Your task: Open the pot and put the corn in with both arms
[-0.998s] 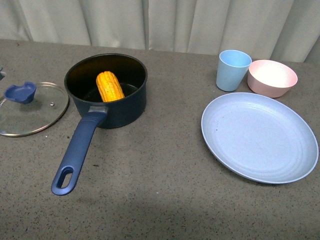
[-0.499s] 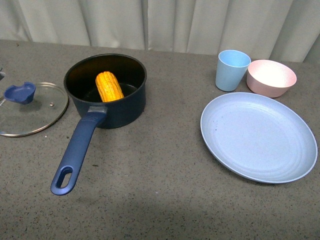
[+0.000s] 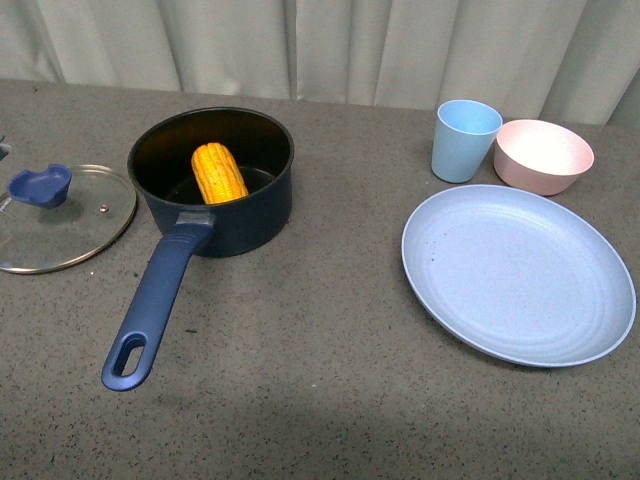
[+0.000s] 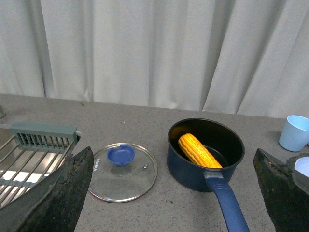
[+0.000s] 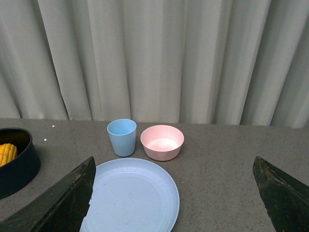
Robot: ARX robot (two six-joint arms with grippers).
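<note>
The dark navy pot [image 3: 240,215] stands uncovered at the left of the table, its long blue handle [image 3: 155,305] pointing toward me. The yellow-orange corn [image 3: 219,172] lies inside it, leaning on the wall. The pot [image 4: 193,166] and corn [image 4: 199,151] also show in the left wrist view. Neither arm shows in the front view. My left gripper [image 4: 174,193] is open and empty, high above the table and back from the pot. My right gripper [image 5: 174,193] is open and empty back from the blue plate, on its near side. The right wrist view catches the pot's edge [image 5: 17,166].
A glass lid [image 3: 60,218] with a blue knob [image 3: 40,185] lies flat left of the pot. A light blue plate [image 3: 518,272], a blue cup [image 3: 464,140] and a pink bowl [image 3: 543,156] stand at the right. A dish rack [image 4: 29,154] sits at the far left. Curtains hang behind.
</note>
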